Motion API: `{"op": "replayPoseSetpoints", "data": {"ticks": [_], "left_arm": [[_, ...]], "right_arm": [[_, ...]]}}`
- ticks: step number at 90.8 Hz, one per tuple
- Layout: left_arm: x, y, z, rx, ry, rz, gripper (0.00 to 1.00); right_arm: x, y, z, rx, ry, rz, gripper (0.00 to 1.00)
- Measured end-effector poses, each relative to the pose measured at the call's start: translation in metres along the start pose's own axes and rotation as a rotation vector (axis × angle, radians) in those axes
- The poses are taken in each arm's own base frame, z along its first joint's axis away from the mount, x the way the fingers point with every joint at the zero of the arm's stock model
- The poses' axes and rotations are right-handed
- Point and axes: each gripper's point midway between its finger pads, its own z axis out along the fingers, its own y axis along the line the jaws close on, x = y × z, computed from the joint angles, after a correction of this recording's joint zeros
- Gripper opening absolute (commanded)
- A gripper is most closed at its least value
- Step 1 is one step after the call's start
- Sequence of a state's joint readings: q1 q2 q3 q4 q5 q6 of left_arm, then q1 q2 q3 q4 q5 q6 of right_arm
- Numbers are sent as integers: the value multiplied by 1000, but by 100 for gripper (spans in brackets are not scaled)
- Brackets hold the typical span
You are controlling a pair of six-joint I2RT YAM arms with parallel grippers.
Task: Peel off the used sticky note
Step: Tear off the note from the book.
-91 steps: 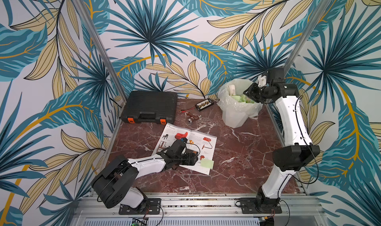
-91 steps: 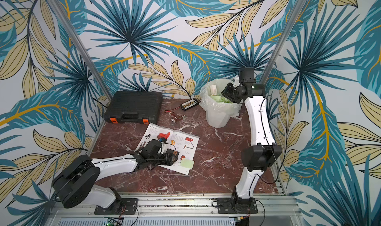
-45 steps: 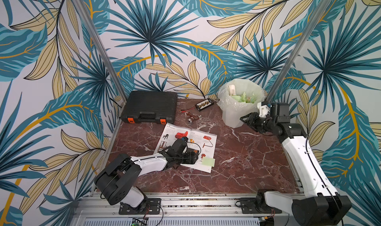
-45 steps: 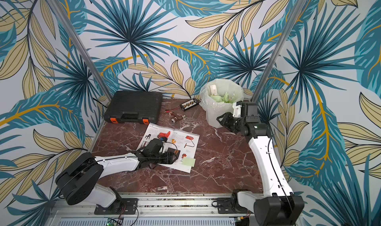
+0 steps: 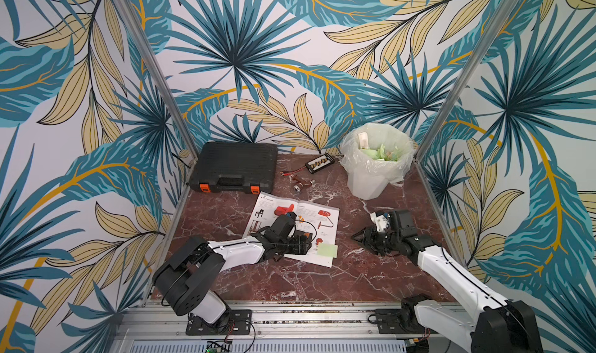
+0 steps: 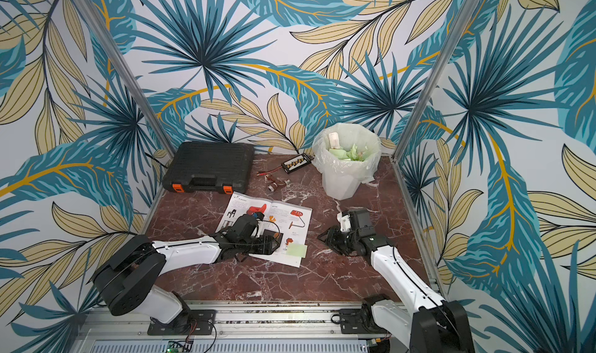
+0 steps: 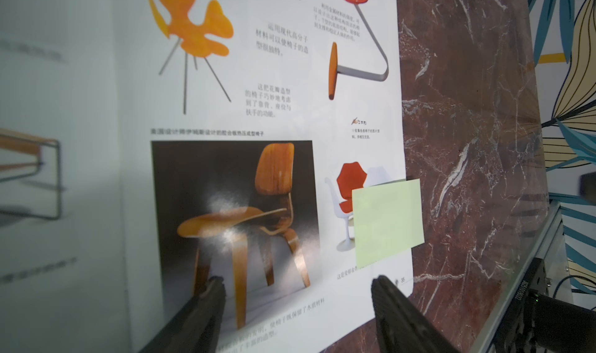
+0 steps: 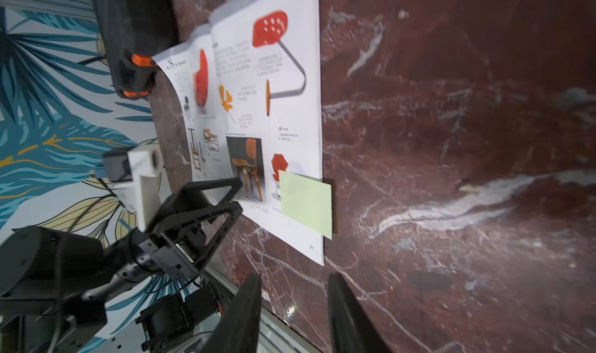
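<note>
Right pincer (image 5: 356, 238) has swung down from the bin (image 5: 374, 174) to the worktop (image 5: 322, 280), jaws part-open and empty, with the note (image 5: 327, 250) near, ahead of its tips. Left pincer (image 5: 306, 243) stays spread apart on the book (image 5: 319, 221), note just beside it. Peel is likely next.

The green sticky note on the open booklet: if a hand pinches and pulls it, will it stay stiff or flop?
Probably floppy and very light: the sticky note is one thin sheet. Its free edge overhangs the booklet and casts a shadow on the table, so it likely lifts easily there. Pulling may lift the thin booklet too.
</note>
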State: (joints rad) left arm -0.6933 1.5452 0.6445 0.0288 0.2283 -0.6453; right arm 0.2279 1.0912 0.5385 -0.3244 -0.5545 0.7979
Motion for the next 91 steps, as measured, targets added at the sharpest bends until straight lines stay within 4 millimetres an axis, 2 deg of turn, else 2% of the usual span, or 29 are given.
{"op": "replayPoseSetpoints", "data": {"ticks": [14, 54, 70, 91], "left_arm": [[0, 0, 0, -4, 0, 5, 76], [0, 0, 1, -12, 7, 10, 76], [0, 0, 1, -13, 7, 10, 76], [0, 0, 1, -15, 6, 11, 76]], "right_arm": [[18, -14, 24, -2, 44, 22, 38], [37, -20, 65, -35, 103, 49, 38], [33, -16, 73, -70, 98, 44, 38], [27, -10, 83, -125, 86, 52, 31]]}}
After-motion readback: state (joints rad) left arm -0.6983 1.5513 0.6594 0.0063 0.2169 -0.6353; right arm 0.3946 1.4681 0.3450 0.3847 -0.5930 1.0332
